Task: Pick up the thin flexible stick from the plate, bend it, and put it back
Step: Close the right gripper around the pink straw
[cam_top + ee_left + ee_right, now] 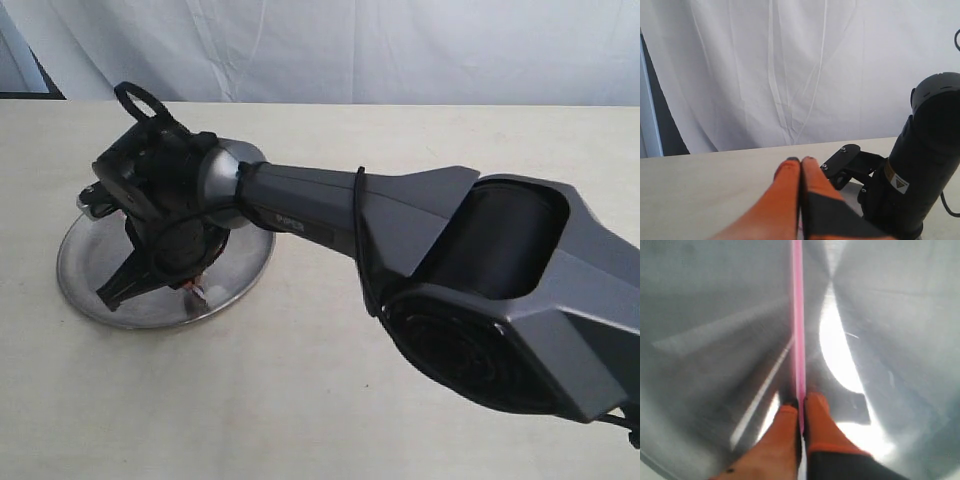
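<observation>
A round, shallow silver-grey metal plate (88, 272) is seen on a pale beige tabletop (300, 410). Over the plate, the right gripper (193, 288), carried on a bulky dark grey robot arm (400, 225), is lowered to the plate's surface.

In the right wrist view, the gripper's orange fingertips (817, 412) are clamped on one end of a very thin, bright pink flexible stick (798, 315). From there the stick runs straight across the reflective plate (705, 340), apparently lying on it, not yet lifted.

The left gripper (801, 161) is shown with its orange tips pressed together on nothing. It is held well away from the right arm's black wrist, pointing toward a white curtain (755, 75).

The grasp is judged to be made. The lifting, the bending and the return of the stick to the plate are judged to remain.
</observation>
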`<move>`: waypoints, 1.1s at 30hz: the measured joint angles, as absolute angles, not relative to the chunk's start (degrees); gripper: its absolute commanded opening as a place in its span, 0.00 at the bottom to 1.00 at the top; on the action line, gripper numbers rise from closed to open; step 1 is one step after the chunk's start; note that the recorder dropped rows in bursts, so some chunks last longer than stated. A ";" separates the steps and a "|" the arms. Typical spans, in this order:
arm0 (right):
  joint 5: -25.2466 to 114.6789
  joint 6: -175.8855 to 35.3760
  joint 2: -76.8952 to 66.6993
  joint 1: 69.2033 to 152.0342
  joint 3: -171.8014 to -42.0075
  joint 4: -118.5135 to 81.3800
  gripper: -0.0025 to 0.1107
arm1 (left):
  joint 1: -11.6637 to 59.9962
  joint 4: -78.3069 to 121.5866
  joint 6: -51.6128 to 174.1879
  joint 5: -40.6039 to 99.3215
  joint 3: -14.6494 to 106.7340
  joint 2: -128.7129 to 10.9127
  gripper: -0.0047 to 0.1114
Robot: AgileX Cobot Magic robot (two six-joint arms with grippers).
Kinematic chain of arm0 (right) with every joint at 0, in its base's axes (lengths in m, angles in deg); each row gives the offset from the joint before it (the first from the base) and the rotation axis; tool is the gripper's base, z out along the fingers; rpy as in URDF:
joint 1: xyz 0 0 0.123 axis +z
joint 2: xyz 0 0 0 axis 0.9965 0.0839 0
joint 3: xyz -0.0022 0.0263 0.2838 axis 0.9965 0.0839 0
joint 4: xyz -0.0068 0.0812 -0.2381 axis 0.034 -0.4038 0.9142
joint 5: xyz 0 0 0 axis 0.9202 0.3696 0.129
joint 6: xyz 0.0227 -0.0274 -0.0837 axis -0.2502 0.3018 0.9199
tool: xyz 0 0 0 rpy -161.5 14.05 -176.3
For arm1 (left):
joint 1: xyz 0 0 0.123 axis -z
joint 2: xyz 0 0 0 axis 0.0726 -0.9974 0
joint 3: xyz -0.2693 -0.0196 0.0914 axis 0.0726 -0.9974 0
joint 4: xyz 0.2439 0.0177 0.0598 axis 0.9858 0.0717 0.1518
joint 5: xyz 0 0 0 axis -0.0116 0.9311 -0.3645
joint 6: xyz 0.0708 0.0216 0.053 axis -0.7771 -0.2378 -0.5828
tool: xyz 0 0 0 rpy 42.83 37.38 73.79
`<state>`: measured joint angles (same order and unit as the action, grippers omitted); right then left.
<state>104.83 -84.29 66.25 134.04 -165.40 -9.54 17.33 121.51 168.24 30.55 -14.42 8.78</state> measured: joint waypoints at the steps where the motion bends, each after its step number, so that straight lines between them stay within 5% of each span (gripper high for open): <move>1: 105.32 -84.42 66.01 134.04 -165.40 -8.94 0.01 | 17.33 121.51 168.24 30.55 -14.42 8.78 0.04; 33: 114.06 -84.47 62.14 134.04 -165.40 -4.15 0.01 | 17.33 121.51 168.24 30.55 -14.42 8.78 0.04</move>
